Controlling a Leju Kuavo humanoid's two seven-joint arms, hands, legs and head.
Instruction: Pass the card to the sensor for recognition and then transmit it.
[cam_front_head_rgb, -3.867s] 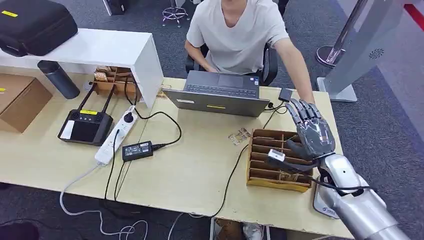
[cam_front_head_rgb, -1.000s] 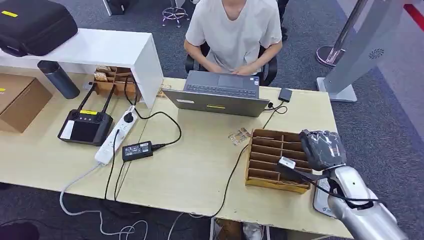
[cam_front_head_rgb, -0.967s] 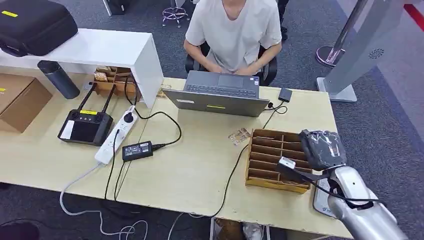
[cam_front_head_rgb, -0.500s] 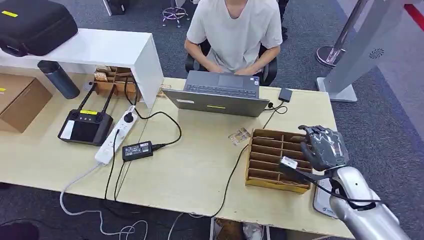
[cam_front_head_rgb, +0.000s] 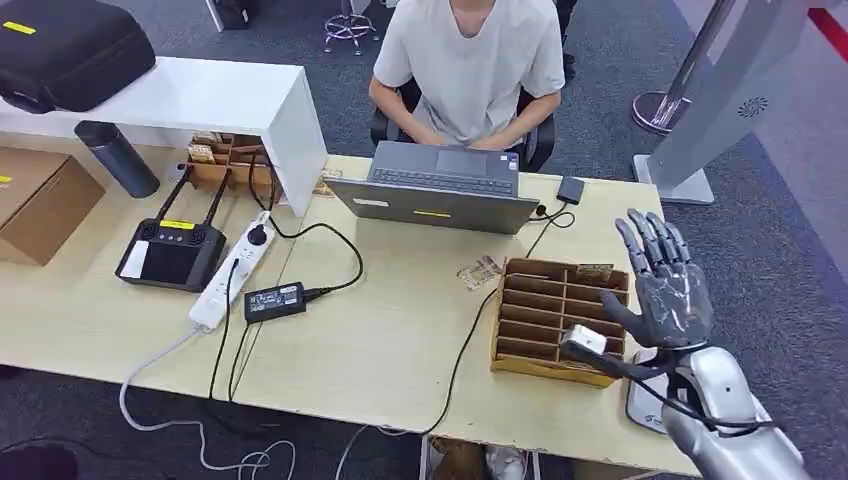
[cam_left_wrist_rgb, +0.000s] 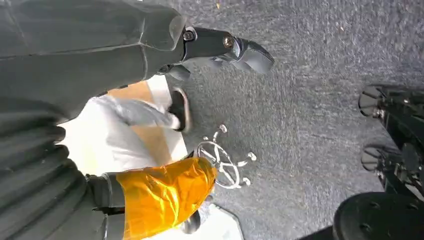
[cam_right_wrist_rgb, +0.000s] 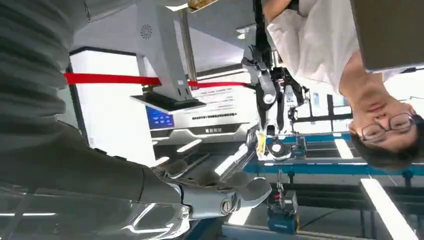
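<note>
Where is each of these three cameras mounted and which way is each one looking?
Head view: high on the robot, looking down at the desk; right hand raised, fingers spread, beside the cardboard organizer.
Left wrist view: behind the left hand, facing the carpet.
Right wrist view: behind the right hand, turned, facing across the room.
Shared: the head and right wrist views both show the seated person.

Even, bright indoor light falls from overhead in the head view, leaving soft, short shadows under the laptop (cam_front_head_rgb: 437, 187) and the white shelf (cam_front_head_rgb: 200, 100) on the pale counter (cam_front_head_rgb: 400, 330). That picture is sharp, with no strong glare. The left wrist view is softer, its near grey cover dim and out of focus. The right wrist view is backlit: ceiling lamps and white panels blow out, and the hand (cam_right_wrist_rgb: 220, 195) shows bright highlights.
</note>
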